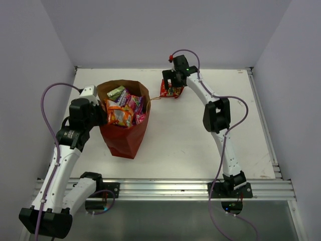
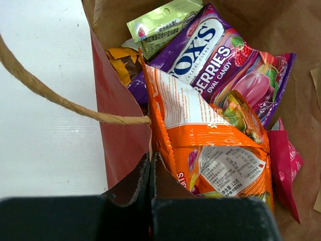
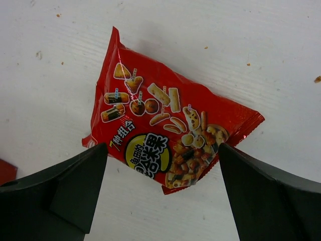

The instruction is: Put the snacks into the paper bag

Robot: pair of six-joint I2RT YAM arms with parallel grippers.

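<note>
From above, the paper bag [image 1: 123, 143] stands open on the left half of the white bench [image 1: 200, 145], packed with snacks. The left fingers [image 1: 104, 108] sit at its left rim. The right fingers [image 1: 172, 84] hang over a red packet [image 1: 171, 92] lying on the far part of the bench, just right of the bag and apart from it. In the left wrist view the left fingers are closed, pinching the bag's wall at its top edge, beside a twine handle [image 2: 60, 100]. Inside lie a purple bag [image 2: 215, 55], an orange packet [image 2: 210, 145] over it, a green packet [image 2: 160, 20] at the far side and a pink packet [image 2: 283, 160] to the right. In the right wrist view the right fingers are spread wide and hold nothing. The red packet lies flat on the bench below the gap between them, with a few crumbs [image 3: 316, 79] around.
</note>
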